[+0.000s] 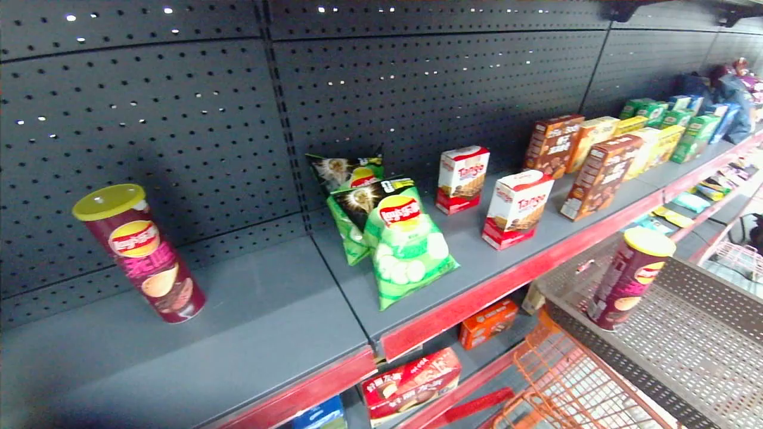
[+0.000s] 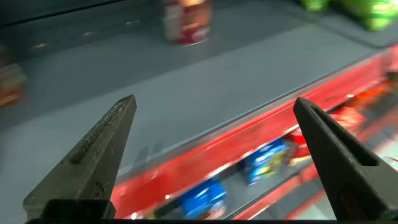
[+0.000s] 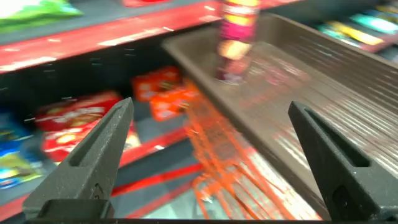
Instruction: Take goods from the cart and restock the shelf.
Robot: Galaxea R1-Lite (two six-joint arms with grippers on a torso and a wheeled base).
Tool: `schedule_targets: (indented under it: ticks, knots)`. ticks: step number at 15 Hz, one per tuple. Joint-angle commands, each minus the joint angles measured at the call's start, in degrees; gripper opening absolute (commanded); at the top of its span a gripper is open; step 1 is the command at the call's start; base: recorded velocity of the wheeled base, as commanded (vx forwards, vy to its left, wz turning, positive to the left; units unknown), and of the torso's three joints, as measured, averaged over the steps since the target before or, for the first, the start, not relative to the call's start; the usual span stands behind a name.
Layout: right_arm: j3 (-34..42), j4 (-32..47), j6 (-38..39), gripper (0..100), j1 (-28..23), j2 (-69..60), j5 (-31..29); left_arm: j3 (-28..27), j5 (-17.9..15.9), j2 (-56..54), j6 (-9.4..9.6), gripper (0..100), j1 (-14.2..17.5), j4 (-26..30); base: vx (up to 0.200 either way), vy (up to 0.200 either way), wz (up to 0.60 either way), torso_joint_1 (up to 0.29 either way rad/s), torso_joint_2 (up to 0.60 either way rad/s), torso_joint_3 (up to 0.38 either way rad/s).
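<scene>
- In the head view we see a maroon chip can [image 1: 140, 253] with a yellow lid standing upright on the smooth grey shelf [image 1: 268, 322], against the perforated back panel [image 1: 179, 119].
- Green chip bags [image 1: 405, 244] lie to its right, and red-and-white biscuit boxes [image 1: 515, 208] stand beyond them.
- A second chip can [image 1: 629, 279] stands upright in the cart's perforated tray [image 1: 703, 339], above an orange wire basket [image 1: 572, 387].
- In the left wrist view our left gripper [image 2: 217, 155] holds its dark, rough fingers wide apart, with nothing between them.
- The maroon chip can stands well ahead of it across bare shelf. The red shelf edge [image 2: 249, 140] and blue packs [image 2: 205, 196] lie nearer.
- In the right wrist view our right gripper [image 3: 211, 162] is likewise spread and empty.
- The second chip can stands ahead of it in the tray, well apart. Orange boxes [image 3: 165, 90] sit on a lower shelf to one side.
</scene>
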Motion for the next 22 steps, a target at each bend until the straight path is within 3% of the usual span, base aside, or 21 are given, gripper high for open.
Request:
schedule_targets:
  ticks: [1,22]
  knots:
    - [0.0,0.0,0.0,100,0.0,0.0,0.0,0.0,0.0,0.0,0.0,100,-0.1,0.0,0.0,0.0,-0.6,0.002,0.0,0.007]
    - [0.0,0.1,0.3,100,0.0,0.0,0.0,0.0,0.0,0.0,0.0,100,0.0,0.0,0.0,0.0,-0.03,0.0,0.0,0.0]
